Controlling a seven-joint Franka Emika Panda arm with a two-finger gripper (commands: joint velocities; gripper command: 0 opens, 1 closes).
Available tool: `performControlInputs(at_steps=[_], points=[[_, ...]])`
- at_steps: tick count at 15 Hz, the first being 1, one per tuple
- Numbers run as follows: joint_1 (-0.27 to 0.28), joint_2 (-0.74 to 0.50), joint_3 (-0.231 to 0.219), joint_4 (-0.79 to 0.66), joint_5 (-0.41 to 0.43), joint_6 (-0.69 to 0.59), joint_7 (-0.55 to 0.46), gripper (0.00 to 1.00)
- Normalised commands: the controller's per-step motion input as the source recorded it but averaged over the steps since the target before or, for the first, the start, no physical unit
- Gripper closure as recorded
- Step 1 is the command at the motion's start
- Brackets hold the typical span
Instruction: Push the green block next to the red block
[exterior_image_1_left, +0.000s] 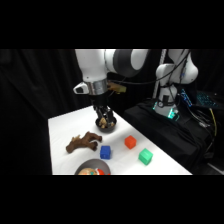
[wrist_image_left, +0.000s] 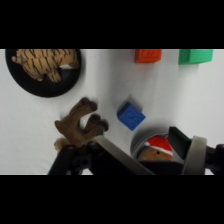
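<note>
White smooth table (exterior_image_1_left: 60, 140); green block (exterior_image_1_left: 145, 157), a cube, apart from red block (exterior_image_1_left: 130, 142); gripper (exterior_image_1_left: 103, 118) state: cannot tell.

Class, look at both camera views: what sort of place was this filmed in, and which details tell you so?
Probably a robotics lab or test bench. A white robot arm reaches over a white table with black curtains behind, and small props are laid out: a red block, a green block and a blue cube.

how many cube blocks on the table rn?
3. The red block sits mid-table, the green block beside it toward the near right edge, and the blue block next to the brown plush toy. None look hidden.
</note>
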Motion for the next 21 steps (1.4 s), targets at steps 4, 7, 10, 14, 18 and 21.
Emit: performControlInputs(at_steps=[4,7,10,14,18,21], points=[[0.026,-0.01,0.036,0.01,-0.055,0.02,0.11,0.00],[0.124,-0.10,0.077,-0.08,-0.119,0.10,0.28,0.00],[0.168,-0.16,0.108,-0.19,-0.112,0.16,0.32,0.00],[0.197,-0.22,0.129,-0.34,-0.099,0.25,0.36,0.00],[0.174,-0.20,0.110,-0.37,-0.118,0.30,0.35,0.00],[0.149,-0.14,0.087,-0.32,-0.146,0.30,0.33,0.00]])
